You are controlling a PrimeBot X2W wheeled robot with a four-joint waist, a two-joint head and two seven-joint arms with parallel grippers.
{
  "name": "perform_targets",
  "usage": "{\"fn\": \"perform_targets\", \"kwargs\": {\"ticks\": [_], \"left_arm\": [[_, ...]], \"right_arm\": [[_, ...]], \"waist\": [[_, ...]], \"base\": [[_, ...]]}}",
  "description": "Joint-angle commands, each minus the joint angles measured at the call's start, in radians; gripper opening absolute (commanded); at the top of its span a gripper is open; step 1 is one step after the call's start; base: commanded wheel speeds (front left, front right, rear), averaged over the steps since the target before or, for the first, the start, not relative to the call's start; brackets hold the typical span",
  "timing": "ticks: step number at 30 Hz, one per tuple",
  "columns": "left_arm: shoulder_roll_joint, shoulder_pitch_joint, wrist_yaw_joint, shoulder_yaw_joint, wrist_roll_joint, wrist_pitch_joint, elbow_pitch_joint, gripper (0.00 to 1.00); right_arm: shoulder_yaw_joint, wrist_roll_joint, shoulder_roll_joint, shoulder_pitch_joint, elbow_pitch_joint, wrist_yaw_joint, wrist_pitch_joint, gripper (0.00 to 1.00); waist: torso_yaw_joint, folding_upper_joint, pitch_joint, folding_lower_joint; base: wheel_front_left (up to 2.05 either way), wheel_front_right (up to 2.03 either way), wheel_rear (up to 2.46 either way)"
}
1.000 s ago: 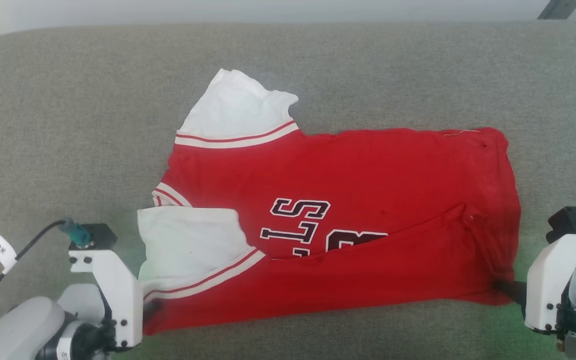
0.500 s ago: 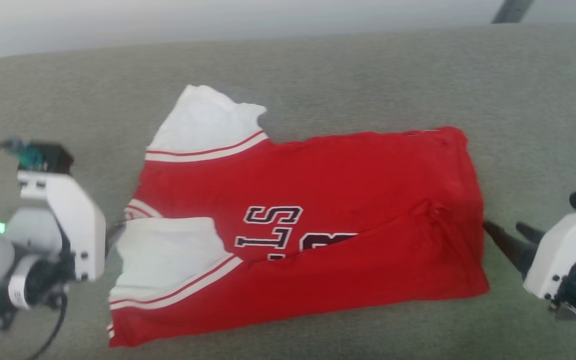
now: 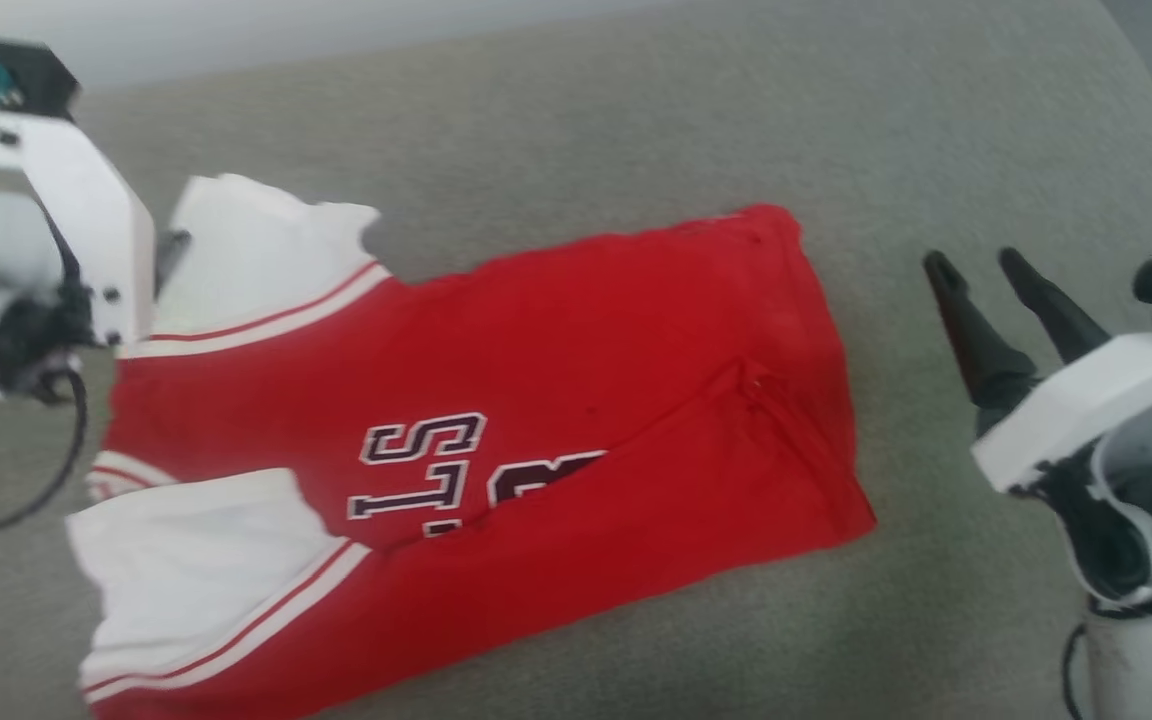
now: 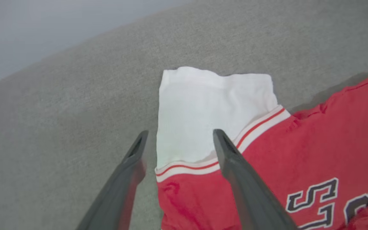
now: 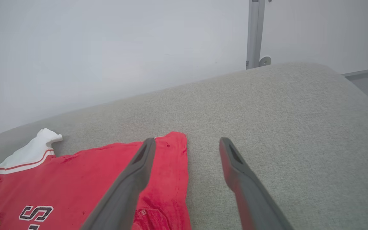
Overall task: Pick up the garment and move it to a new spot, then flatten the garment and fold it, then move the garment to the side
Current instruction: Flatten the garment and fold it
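"Where was the garment (image 3: 496,400)?"

"It lay flat on the grey upholstered surface (image 3: 636,120), its near edge folded up over the black lettering and its white sleeves toward the robot's left."

"And the left gripper (image 4: 180,132)?"

"Its jaws were spread over the far white sleeve (image 4: 203,105), holding nothing."

"The right gripper (image 3: 973,262)?"

"Its jaws were spread too and empty, near the red hem but clear of the cloth."

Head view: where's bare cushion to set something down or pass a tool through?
Free: the wide cushion strip beyond the garment; the gap between its hem and the right tool; the near-right corner below the hem. Crowded: left side, where the left tool is open at the far white sleeve.
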Motion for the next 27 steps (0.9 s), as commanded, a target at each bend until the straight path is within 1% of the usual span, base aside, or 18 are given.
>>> {"fn": "perform_targets", "kwargs": {"ticks": [1,4,9,10,17,19,20,21,23,27], "left_arm": [[-0.015,-0.045,-0.030,-0.005,0.016,-0.006,0.057,1.00],[-0.040,-0.102,-0.065,-0.011,0.031,-0.005,0.156,1.00],[-0.078,-0.183,-0.102,-0.025,0.051,0.012,0.318,1.00],[-0.078,-0.183,-0.102,-0.025,0.051,0.012,0.318,1.00],[-0.125,-0.258,-0.137,-0.055,0.078,0.018,0.492,1.00],[-0.148,-0.257,-0.142,-0.065,0.074,0.035,0.540,1.00],[-0.159,-0.250,-0.134,-0.070,0.066,0.057,0.572,1.00],[-0.168,-0.244,-0.140,-0.081,0.068,0.076,0.593,0.00],[-0.190,-0.244,-0.132,-0.083,0.059,0.095,0.630,0.00],[-0.233,-0.284,-0.160,-0.091,0.068,0.072,0.659,0.00]], "right_arm": [[0.029,0.007,0.007,-0.021,0.018,0.000,-0.035,1.00],[0.061,0.019,0.007,-0.034,0.049,0.000,-0.066,1.00],[0.096,0.050,0.006,-0.055,0.095,0.000,-0.090,1.00],[0.096,0.050,0.006,-0.055,0.095,0.000,-0.090,1.00],[0.132,0.085,-0.008,-0.098,0.129,0.000,-0.096,1.00],[0.140,0.092,-0.016,-0.111,0.137,0.000,-0.089,1.00],[0.145,0.093,-0.020,-0.118,0.142,0.000,-0.086,1.00],[0.152,0.096,-0.023,-0.127,0.147,0.000,-0.076,1.00],[0.157,0.107,-0.022,-0.147,0.159,0.000,-0.059,1.00],[0.162,0.119,-0.026,-0.206,0.198,0.000,-0.003,1.00]], "waist": [[-0.052,0.0000,0.049,0.0000],[-0.077,0.0000,0.076,0.0000],[-0.101,0.0000,0.117,0.0000],[-0.101,0.0000,0.117,0.0000],[-0.109,0.0000,0.169,0.0000],[-0.104,0.0000,0.181,0.0000],[-0.101,0.0000,0.186,0.0000],[-0.098,0.0000,0.190,0.0000],[-0.088,0.0000,0.197,0.0000],[-0.059,0.0000,0.209,0.0000]], "base": [[0.00,0.00,0.00],[0.00,0.00,0.00],[0.00,0.00,0.00],[0.00,0.00,0.00],[0.00,0.00,0.00],[0.00,0.00,0.00],[0.00,0.00,0.00],[0.00,0.00,0.00],[0.00,0.00,0.00],[0.00,0.00,0.00]]}}
